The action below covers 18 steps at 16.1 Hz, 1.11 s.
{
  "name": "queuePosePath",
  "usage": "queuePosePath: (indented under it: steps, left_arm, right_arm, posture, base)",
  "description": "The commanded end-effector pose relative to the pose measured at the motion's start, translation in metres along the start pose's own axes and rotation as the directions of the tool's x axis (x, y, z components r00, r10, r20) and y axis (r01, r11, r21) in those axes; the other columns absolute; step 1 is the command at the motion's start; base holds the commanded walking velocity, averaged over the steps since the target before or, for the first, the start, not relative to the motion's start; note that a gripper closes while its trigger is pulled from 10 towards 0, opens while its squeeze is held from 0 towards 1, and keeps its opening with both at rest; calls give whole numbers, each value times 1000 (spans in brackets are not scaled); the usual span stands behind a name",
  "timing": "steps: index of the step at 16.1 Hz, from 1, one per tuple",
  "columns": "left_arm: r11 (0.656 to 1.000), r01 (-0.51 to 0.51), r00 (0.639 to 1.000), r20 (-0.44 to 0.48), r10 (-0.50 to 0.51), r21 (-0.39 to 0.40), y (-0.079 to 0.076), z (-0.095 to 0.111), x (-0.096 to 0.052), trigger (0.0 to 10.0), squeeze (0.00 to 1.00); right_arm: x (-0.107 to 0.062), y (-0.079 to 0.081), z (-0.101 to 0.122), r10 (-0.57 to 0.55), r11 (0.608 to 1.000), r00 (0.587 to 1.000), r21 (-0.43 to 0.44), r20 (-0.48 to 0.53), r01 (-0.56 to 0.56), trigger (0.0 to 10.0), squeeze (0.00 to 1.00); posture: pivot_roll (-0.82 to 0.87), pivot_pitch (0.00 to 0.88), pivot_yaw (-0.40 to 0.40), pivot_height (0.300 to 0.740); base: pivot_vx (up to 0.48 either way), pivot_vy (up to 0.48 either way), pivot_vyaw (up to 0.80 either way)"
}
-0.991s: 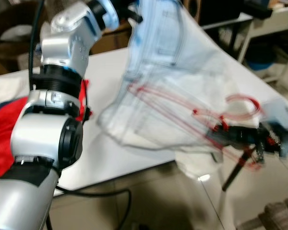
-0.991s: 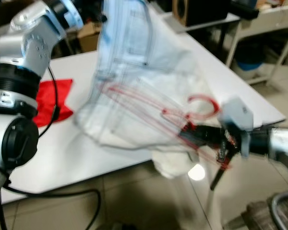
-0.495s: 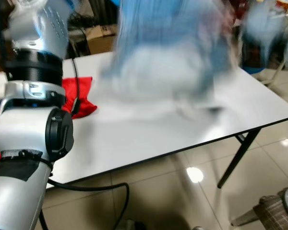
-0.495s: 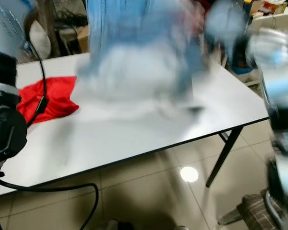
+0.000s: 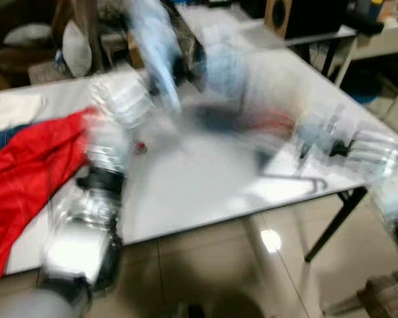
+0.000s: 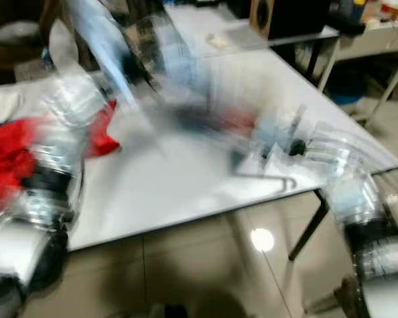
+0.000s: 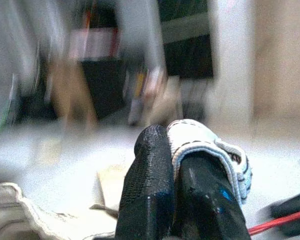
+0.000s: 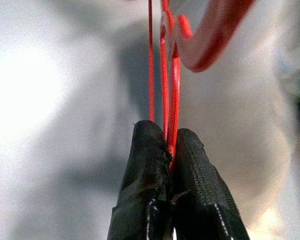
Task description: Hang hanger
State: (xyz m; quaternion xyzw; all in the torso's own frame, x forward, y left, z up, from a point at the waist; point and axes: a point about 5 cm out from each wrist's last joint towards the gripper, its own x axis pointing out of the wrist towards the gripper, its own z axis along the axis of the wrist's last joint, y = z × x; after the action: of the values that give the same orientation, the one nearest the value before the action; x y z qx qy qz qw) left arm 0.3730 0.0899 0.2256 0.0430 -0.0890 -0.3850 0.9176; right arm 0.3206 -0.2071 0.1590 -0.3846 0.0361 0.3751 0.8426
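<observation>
Everything's smeared mid-swing, so take this loosely. The right gripper point(image 8: 171, 150) has its jaws pinching the thin red wire hanger point(image 8: 166, 90), out over the white flat-topped desk point(image 5: 186, 192) at about 3 o'clock. The left gripper point(image 7: 176, 165) has its jaws pressed together on a white fabric hem with dark stitching point(image 7: 210, 147). My worry: swinging this fast, the wire could slide out of that narrow pinch, or the hook snag the cloth. Compared with half a second ago, the left arm has dropped lower over the desk, and the crumpled red cloth point(image 5: 26, 179) sits at 9 o'clock.
</observation>
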Motion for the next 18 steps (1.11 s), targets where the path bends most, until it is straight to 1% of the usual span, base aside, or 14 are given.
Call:
queuePosePath:
  steps: [1, 2, 3, 5, 6, 7, 8, 9, 11, 12, 14, 15, 16, 18]
  left_arm:
    - [994, -82, 988, -124, 91, 78, -11, -39, -2, 10000, 0]
    - [990, -104, 977, -177, 121, 100, -16, -57, -5, 10000, 0]
    - [979, -134, 954, -248, 169, 151, -19, -78, -10, 10000, 0]
    - [960, -207, 932, -260, 251, 187, -6, -74, -10, 10000, 0]
    - [953, -215, 931, -250, 267, 215, 0, -70, -9, 10000, 0]
    - [942, -241, 927, -231, 294, 234, 6, -65, -8, 10000, 0]
    - [923, -282, 916, -213, 340, 263, 17, -58, -7, 10000, 0]
    - [916, -294, 911, -209, 355, 272, 20, -57, -7, 10000, 0]
    - [924, -273, 897, -277, 345, 266, 20, -70, -13, 10000, 0]
    - [932, -256, 894, -302, 330, 258, 18, -76, -15, 10000, 0]
    - [981, -149, 883, -430, 188, 122, 2, -108, -28, 10000, 0]
    - [989, -129, 884, -442, 149, 75, -2, -113, -30, 10000, 1000]
    - [992, -128, 888, -443, 121, 14, -4, -118, -34, 10000, 1000]
    - [993, -114, 891, -442, 101, -4, -4, -122, -42, 10000, 1000]
  right_arm:
    - [-8, 19, 8, 92, 995, 995, -49, 25, -91, 10000, 0]
    - [-13, 29, 4, 119, 992, 993, -48, 5, -118, 10000, 0]
    - [-21, 34, -1, 128, 991, 991, -47, -25, -129, 10000, 0]
    - [-38, 25, 0, 103, 992, 993, -67, -60, -107, 10000, 0]
    - [-42, 25, 1, 125, 989, 990, -73, -67, -130, 10000, 0]
    - [-47, 28, 2, 154, 984, 985, -74, -75, -160, 10000, 0]
    - [-61, 33, 4, 236, 969, 968, -54, -90, -242, 10000, 0]
    - [-66, 34, 6, 265, 961, 960, -52, -90, -271, 10000, 0]
    - [-95, 23, 24, 326, 945, 945, 15, -34, -326, 10000, 0]
    - [-101, 20, 30, 331, 943, 944, 30, -7, -331, 10000, 0]
    - [-125, 1, 63, 289, 949, 944, 80, 159, -305, 10000, 0]
    - [-128, -4, 68, 258, 957, 948, 86, 187, -278, 10000, 0]
    - [-131, -13, 70, 175, 973, 960, 108, 221, -202, 10000, 0]
    - [-123, -15, 65, 80, 982, 975, 150, 208, -112, 10000, 0]
  posture:
    - [-104, 0, 129, 740]
    - [-112, 0, 138, 740]
    - [-124, 0, 150, 740]
    - [-130, 0, 159, 740]
    - [-130, 0, 159, 740]
    - [-128, 0, 159, 740]
    - [-125, 0, 157, 740]
    - [-122, 0, 155, 740]
    - [-123, 0, 156, 740]
    - [-123, 0, 156, 740]
    - [-134, 0, 161, 740]
    - [-136, 0, 161, 740]
    - [-137, 0, 159, 740]
    - [-133, 0, 150, 740]
  base:
    - [0, 0, 0]
    - [0, 0, 0]
    - [0, 0, 0]
    - [0, 0, 0]
    - [0, 0, 0]
    - [0, 0, 0]
    - [0, 0, 0]
    - [0, 0, 0]
    - [0, 0, 0]
    - [0, 0, 0]
    - [0, 0, 0]
    - [0, 0, 0]
    - [0, 0, 0]
    - [0, 0, 0]
